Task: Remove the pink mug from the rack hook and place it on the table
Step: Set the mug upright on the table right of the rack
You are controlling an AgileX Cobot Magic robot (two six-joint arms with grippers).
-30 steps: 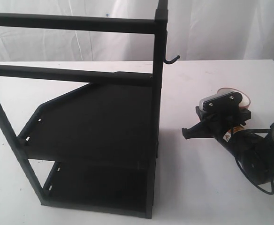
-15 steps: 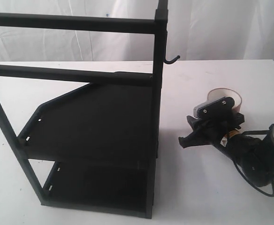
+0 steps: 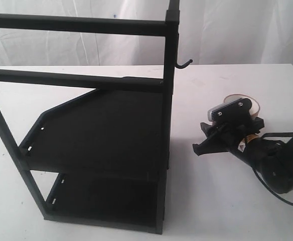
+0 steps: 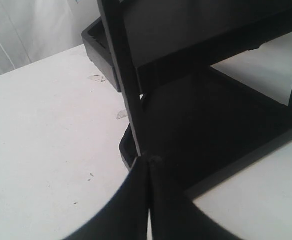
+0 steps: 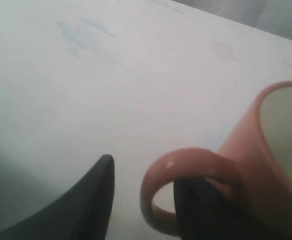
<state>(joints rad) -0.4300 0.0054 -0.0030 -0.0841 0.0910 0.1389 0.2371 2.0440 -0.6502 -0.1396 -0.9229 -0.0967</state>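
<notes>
Since half a second ago the right gripper has shifted only slightly. Its fingers are spread on either side of the handle, probably because the pink mug already stands upright on the desk just beside it, well apart from the rack hook.

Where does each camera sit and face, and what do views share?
Exterior: raised, looking down on rack and table; right hand shows.
Left wrist: low, facing the rack's base; shut left hand shows.
Right wrist: near the table, facing the pink mug; open right hand shows.
Shared: exterior and right wrist both show that mug.
</notes>
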